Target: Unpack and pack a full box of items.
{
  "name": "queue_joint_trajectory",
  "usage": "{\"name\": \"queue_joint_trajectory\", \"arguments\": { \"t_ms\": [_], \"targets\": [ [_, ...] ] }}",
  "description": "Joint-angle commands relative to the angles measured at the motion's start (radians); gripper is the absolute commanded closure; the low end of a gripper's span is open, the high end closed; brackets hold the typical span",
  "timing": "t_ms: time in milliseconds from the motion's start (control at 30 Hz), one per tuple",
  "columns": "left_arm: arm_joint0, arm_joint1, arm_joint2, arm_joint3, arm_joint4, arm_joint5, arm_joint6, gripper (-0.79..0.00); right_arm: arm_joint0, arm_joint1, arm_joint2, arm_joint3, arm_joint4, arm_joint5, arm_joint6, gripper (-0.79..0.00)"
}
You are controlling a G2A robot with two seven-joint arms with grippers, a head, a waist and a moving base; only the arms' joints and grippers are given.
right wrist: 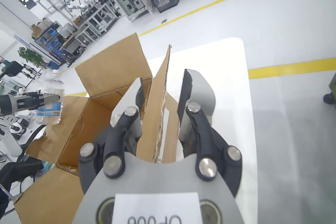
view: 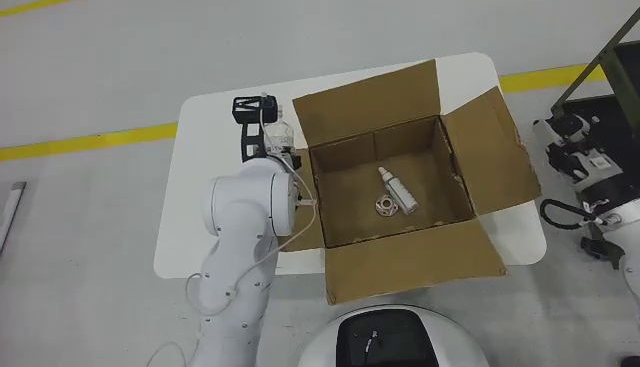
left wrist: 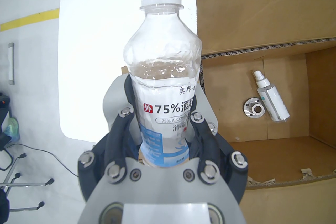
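Now, at the left side of the box, just off its back corner, your left gripper is clamped round the lower half of a clear bottle with a white cap, holding it upright over the table. The box stands open, flaps folded out. On its floor you have a small white spray bottle lying flat, with a round metal flange just beside it. At the box's right flap, your right gripper has its fingers partly open, and the flap's edge shows in the gap. You cannot tell whether they touch it.
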Motion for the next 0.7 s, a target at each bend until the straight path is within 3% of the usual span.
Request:
{"name": "queue_joint_trajectory", "arguments": {
  "t_ms": [0, 100, 167, 200, 233, 300, 433, 667],
  "targets": [
    [-0.003, -0.003, -0.006, -0.007, 0.004, -0.002, 0.0, 0.0, 0.0, -0.001, 0.017, -0.031, -0.005, 0.003, -0.021, -0.785],
    [-0.004, -0.007, -0.019, -0.024, 0.013, -0.013, 0.0, 0.0, 0.002, -0.002, 0.025, -0.077, 0.003, -0.008, -0.04, -0.785],
    [-0.003, -0.009, -0.031, -0.039, 0.023, -0.017, 0.0, 0.0, 0.009, -0.002, 0.013, -0.1, -0.001, -0.026, -0.03, -0.714],
    [-0.001, -0.01, -0.037, -0.045, 0.03, -0.022, 0.0, 0.0, 0.015, -0.002, 0.003, -0.105, -0.002, -0.035, -0.027, -0.566],
    [-0.001, -0.011, -0.043, -0.054, 0.039, -0.025, 0.0, 0.0, 0.021, -0.002, -0.016, -0.109, 0.0, -0.048, -0.018, -0.369],
    [0.004, -0.014, -0.056, -0.074, 0.038, -0.024, 0.0, 0.0, 0.035, -0.001, -0.056, -0.106, -0.021, -0.062, 0.011, -0.289],
    [0.023, -0.018, -0.082, -0.103, 0.081, -0.049, 0.0, 0.0, 0.067, -0.003, -0.143, -0.092, -0.044, -0.066, 0.033, -0.012],
    [0.088, -0.029, -0.147, -0.152, 0.187, -0.117, 0.0, 0.0, 0.11, -0.009, -0.252, -0.039, -0.073, -0.072, 0.049, 0.0]
  ]
}}
